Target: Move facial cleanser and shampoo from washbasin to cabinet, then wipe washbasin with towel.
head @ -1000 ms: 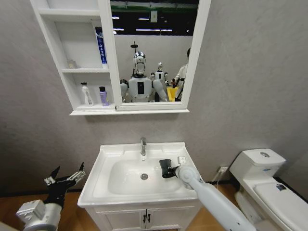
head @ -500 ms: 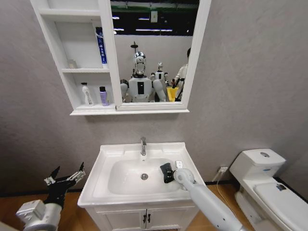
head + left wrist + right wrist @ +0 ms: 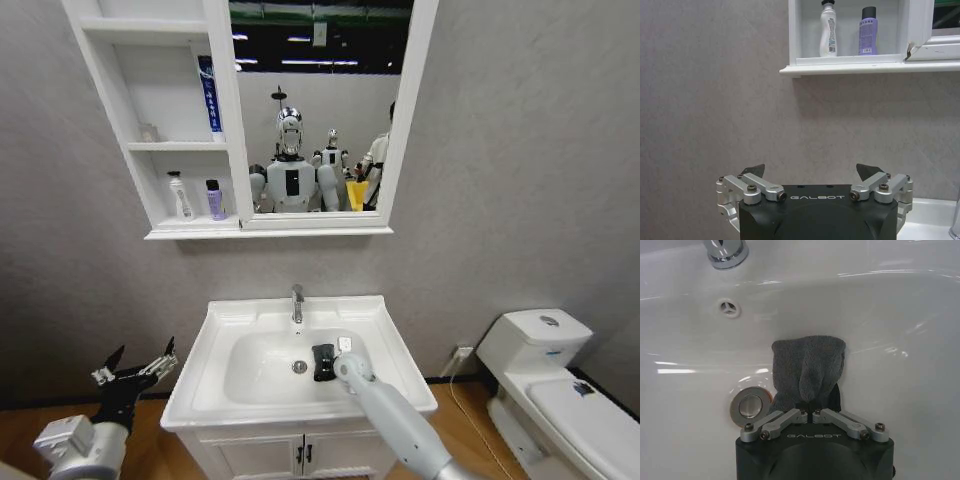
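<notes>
The right end effector (image 3: 812, 412) was clamped on the towel (image 3: 807, 370), its fingers drawn nearly together with the dark grey cloth bunched between them and spilling forward against the white wall of the washbasin (image 3: 390, 335). Just beside the held cloth sat the chrome drain (image 3: 749, 406) at the bowl's bottom; farther ahead were the overflow hole (image 3: 730, 307) and, above it, the base of the tap (image 3: 726, 251).

Well apart, down beside the vanity, the left end effector (image 3: 812, 175) hung idle with its fingers spread wide and nothing between them. Up and ahead of it, on the lowest shelf of the cabinet (image 3: 190, 232), stood a white bottle (image 3: 828, 29) and a purple bottle (image 3: 868, 31), so the moving step looked done and the wiping was in hand.

The likely trouble from here: the towel was gripped only at one bunched end, so dragging it across wet ceramic could pull it out of the fingers. If the cloth folded back, bare metal could scrape the bowl or catch on the drain rim. A sweep towards the tap risked a knock against it.
</notes>
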Robot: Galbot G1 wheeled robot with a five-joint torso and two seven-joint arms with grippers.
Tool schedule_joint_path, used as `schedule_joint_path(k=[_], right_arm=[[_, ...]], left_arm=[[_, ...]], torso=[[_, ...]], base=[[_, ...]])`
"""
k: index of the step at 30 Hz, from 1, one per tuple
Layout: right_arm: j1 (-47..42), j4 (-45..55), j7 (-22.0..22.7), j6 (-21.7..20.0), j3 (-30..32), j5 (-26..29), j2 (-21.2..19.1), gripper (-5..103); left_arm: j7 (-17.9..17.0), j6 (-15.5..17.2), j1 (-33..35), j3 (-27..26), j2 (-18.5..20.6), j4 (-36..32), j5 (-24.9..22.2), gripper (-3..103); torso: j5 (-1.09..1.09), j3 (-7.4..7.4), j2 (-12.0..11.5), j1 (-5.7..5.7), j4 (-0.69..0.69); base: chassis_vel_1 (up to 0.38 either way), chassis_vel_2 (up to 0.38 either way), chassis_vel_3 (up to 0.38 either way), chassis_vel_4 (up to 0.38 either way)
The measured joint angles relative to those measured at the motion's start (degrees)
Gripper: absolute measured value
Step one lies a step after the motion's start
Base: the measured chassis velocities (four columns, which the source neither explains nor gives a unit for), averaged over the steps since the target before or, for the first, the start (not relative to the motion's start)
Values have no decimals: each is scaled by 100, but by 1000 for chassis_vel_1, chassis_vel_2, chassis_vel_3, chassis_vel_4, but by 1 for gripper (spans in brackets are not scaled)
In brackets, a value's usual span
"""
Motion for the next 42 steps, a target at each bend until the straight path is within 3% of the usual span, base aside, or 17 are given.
schedule_joint_path(k=[10,18,22,27,36,42], right_arm=[[137,-658,-569,226,-5,-501,660,0],[199,-856,-821,368,36,-743,902,0],[123,-691,-598,343,44,-656,823,0],[-318,-99,-119,117,200,-250,421,0],[-637,362,-89,57,439,-125,-53,0],[-466,151,-215,95,392,-186,36,0]], left_arm=[[0,0,0,0,0,0,0,100],[0,0,0,0,0,0,0,100],[0,0,0,0,0,0,0,100],[0,0,0,0,0,0,0,100],[0,0,0,0,0,0,0,100],[0,0,0,0,0,0,0,100]], torso=[[0,0,0,0,0],[1,0,0,0,1],[1,0,0,0,1],[2,-1,0,0,0],[1,-1,0,-2,-1],[0,-1,0,-2,-1]], base=[[0,0,0,0],[0,0,0,0],[0,0,0,0],[0,0,0,0],[0,0,0,0],[0,0,0,0]])
